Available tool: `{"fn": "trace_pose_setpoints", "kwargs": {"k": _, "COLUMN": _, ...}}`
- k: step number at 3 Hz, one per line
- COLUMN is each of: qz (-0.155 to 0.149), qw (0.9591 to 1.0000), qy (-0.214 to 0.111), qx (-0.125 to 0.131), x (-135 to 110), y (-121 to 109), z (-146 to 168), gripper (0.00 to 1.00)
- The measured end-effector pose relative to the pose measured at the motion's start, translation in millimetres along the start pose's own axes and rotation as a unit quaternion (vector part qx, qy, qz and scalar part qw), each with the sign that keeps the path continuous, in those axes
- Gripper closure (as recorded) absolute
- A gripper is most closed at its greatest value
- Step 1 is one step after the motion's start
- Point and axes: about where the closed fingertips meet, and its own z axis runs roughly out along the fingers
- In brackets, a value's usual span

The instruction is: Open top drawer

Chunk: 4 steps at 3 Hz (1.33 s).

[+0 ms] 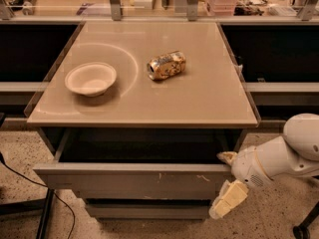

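The top drawer (pixel 134 179) is a wide grey handleless front with pale scratches right of its centre. It stands pulled out from under the beige tabletop (pixel 199 98), and its dark inside shows behind the front. My gripper (pixel 225 180) is at the drawer's right end: one pale finger (pixel 227 157) hooks over the top edge of the front, the other (pixel 228 200) hangs in front of it below. The white arm (pixel 279 156) reaches in from the right.
A white bowl (pixel 90 78) and a crushed can (pixel 166 64) lying on its side sit on the tabletop. A narrower grey drawer front (pixel 147 210) shows below the top one. Dark shelves flank the cabinet. A black cable (pixel 30 188) and a stand (pixel 44 218) are at lower left.
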Motion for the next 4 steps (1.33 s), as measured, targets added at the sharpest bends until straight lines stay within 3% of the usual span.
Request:
{"fn": "trace_pose_setpoints", "kwargs": {"k": 1, "qz": 0.0, "qw": 1.0, "qy": 0.0, "qx": 0.0, "x": -0.1, "y": 0.0, "z": 0.0, "gripper": 0.0}}
{"fn": "trace_pose_setpoints", "kwargs": {"k": 2, "qz": 0.0, "qw": 0.9994, "qy": 0.033, "qx": -0.011, "x": 4.3, "y": 14.9, "z": 7.4, "gripper": 0.0}}
{"fn": "trace_pose_setpoints", "kwargs": {"k": 3, "qz": -0.002, "qw": 0.995, "qy": 0.099, "qx": -0.011, "x": 10.2, "y": 37.2, "z": 16.5, "gripper": 0.0}}
{"fn": "trace_pose_setpoints", "kwargs": {"k": 4, "qz": -0.002, "qw": 0.9864, "qy": 0.164, "qx": 0.0, "x": 15.6, "y": 63.0, "z": 21.6, "gripper": 0.0}}
